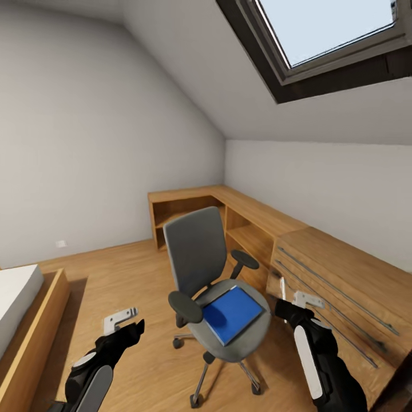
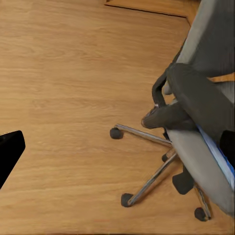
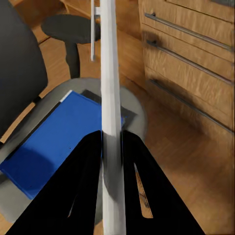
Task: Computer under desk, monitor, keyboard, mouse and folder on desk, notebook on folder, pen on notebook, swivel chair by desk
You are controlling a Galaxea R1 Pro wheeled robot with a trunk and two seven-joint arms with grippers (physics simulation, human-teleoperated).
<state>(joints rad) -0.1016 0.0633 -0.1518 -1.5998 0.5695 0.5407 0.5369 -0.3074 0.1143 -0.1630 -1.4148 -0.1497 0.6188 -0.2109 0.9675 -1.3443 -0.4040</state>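
The swivel chair (image 1: 220,297) stands at center frame in the head view, with the blue folder (image 1: 232,313) flat on its seat. A dark object under the folder's far edge is hard to identify. The right gripper (image 3: 111,147) is clamped on a thin white-silver pen (image 3: 109,88). The left gripper (image 1: 121,320) hangs over bare floor; finger spacing cannot be determined.

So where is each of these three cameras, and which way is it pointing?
Head view: looks down over both arms at the swivel chair carrying the folder.
Left wrist view: sits on the left arm, facing floor and chair base.
Right wrist view: sits by the right gripper, which clamps a white stick.
Shared: the chair and folder.
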